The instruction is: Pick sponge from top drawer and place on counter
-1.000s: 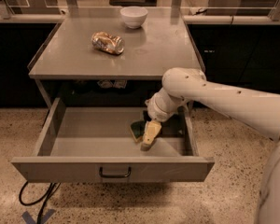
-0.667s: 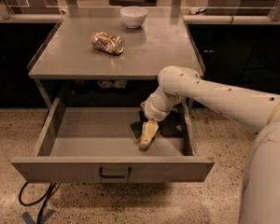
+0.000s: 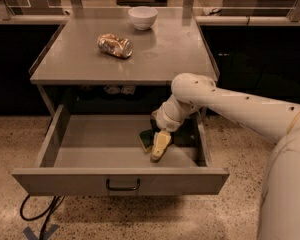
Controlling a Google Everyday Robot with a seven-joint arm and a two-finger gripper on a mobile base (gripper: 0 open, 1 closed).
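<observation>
The top drawer [image 3: 65, 134] is pulled wide open below the counter [image 3: 155, 59]. The sponge [image 3: 145, 138], dark green over yellow, lies in the drawer's right half, near the middle. My gripper [image 3: 158, 150] reaches down into the drawer from the right. Its pale tip is right against the sponge's right side and partly covers it. The white arm [image 3: 230, 104] crosses the drawer's right wall.
A dented golden can [image 3: 115, 45] lies on the counter's left half. A white bowl [image 3: 142, 17] stands at the counter's back edge. A pale ledge with dark panels [image 3: 250, 20] runs behind. A dark cable [image 3: 37, 216] lies on the speckled floor at front left.
The arm's elbow has shifted slightly to the left. The gripper has stayed at the sponge in the drawer, and the sponge has not visibly moved.
</observation>
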